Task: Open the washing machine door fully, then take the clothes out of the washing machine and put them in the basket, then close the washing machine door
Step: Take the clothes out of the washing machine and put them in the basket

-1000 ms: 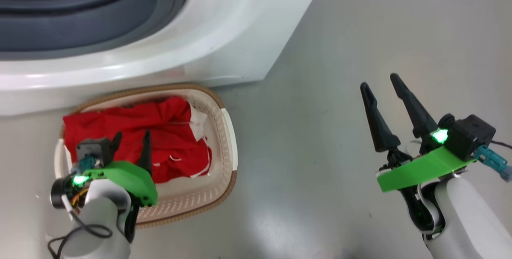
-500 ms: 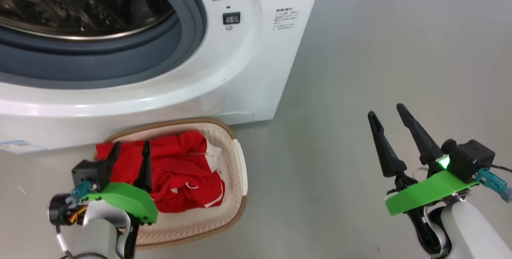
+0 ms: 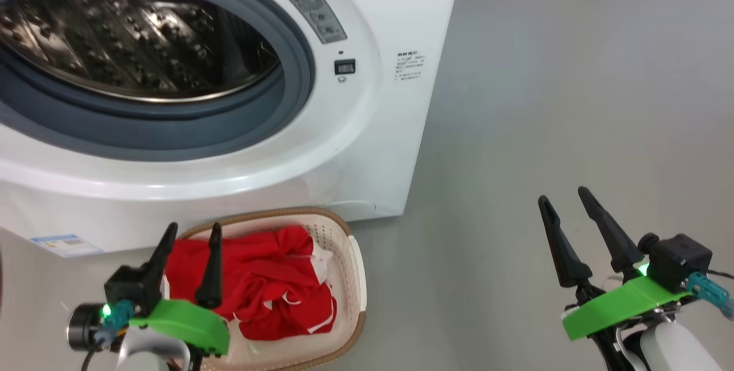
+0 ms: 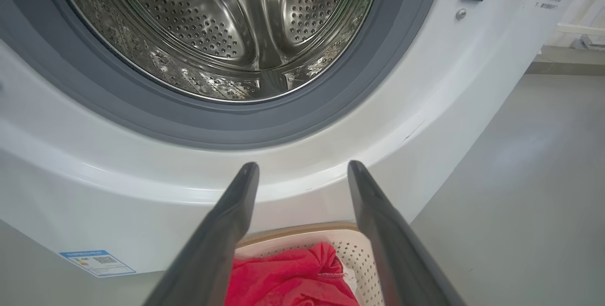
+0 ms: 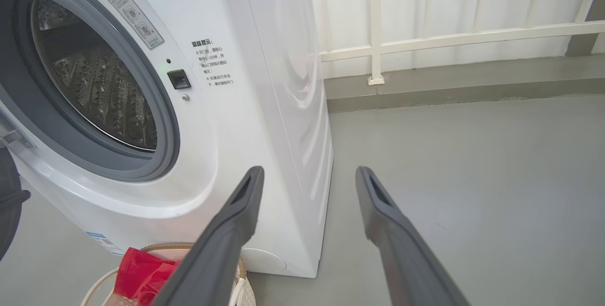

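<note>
The washing machine (image 3: 367, 147) fills the upper left, its grey-ringed mouth uncovered and the steel drum (image 4: 227, 27) bare inside. A dark curved edge (image 5: 8, 202) at the left border of the right wrist view looks like the washing machine door's rim. On the floor below the mouth stands the basket (image 3: 354, 279), with the red clothes (image 3: 269, 279) heaped in it. My left gripper (image 3: 193, 227) hovers open over the basket's left end, fingers pointing at the machine's front (image 4: 303, 166). My right gripper (image 3: 563, 196) is open over bare floor, right of the machine (image 5: 308, 171).
Grey floor (image 3: 545, 101) stretches to the right of the machine. A white railing and wall (image 5: 425, 36) close off the back. A blue label (image 3: 63, 243) sticks to the machine's lower front.
The head camera has tilted up, so the drum has come into view and the basket sits lower. My left gripper has lifted from above the clothes towards the machine. Both grippers stay open.
</note>
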`<state>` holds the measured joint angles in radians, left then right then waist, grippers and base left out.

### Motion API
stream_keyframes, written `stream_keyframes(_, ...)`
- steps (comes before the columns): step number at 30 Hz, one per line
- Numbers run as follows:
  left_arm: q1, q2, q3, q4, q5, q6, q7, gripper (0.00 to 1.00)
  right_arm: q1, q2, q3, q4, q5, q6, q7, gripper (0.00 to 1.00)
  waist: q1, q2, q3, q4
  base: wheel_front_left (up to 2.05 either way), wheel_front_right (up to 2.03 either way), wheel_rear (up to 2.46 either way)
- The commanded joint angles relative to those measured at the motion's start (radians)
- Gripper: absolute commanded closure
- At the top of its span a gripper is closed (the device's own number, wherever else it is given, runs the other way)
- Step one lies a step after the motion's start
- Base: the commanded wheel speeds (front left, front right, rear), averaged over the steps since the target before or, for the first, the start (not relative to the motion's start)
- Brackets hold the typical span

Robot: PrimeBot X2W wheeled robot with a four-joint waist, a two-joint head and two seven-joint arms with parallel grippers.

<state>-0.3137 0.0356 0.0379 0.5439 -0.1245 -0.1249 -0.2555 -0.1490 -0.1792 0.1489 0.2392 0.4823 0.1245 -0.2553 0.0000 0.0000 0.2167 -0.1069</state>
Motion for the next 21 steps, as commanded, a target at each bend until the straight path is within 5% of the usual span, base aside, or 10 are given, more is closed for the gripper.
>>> stream_keyframes(1, 0.029, 0.017, 0.036, -0.05, 0.01, -0.006, -0.006, 0.0, 0.02, -0.015, 0.012, -0.02, -0.003, 0.006, -0.006, 0.0, 0.0, 0.0, -0.039, 0.007, 0.0, 0.0, 0.0)
stream_keyframes(21, 0.257, 0.015, 0.071, -0.299, 0.047, 0.0, -0.006, 0.0, 0.142, -0.039, -0.024, -0.028, -0.008, 0.006, -0.006, 0.0, 0.0, 0.0, -0.153, 0.018, 0.0, 0.0, 0.0)
